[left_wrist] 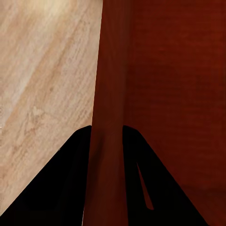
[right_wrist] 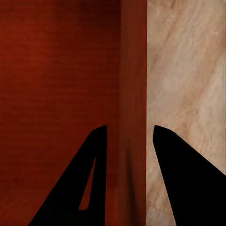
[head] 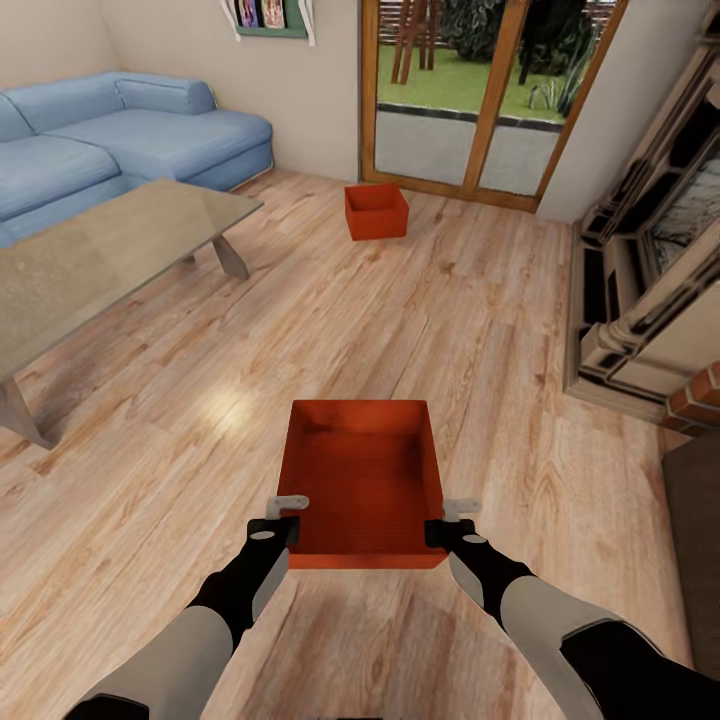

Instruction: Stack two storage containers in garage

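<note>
Near storage container [head: 365,480] is held over the wood plank floor [head: 480,330], left gripper [head: 287,517] clamped on its left wall, right gripper [head: 448,520] open around its right wall. Second storage container [head: 376,211] sits on the floor near the glass doors [head: 480,95].

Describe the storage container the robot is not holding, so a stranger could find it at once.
Start at the wood-framed glass doors at the far wall. On the plank floor just before them sits a small red-orange open bin. Its twin lies nearer, between both grippers.
</note>
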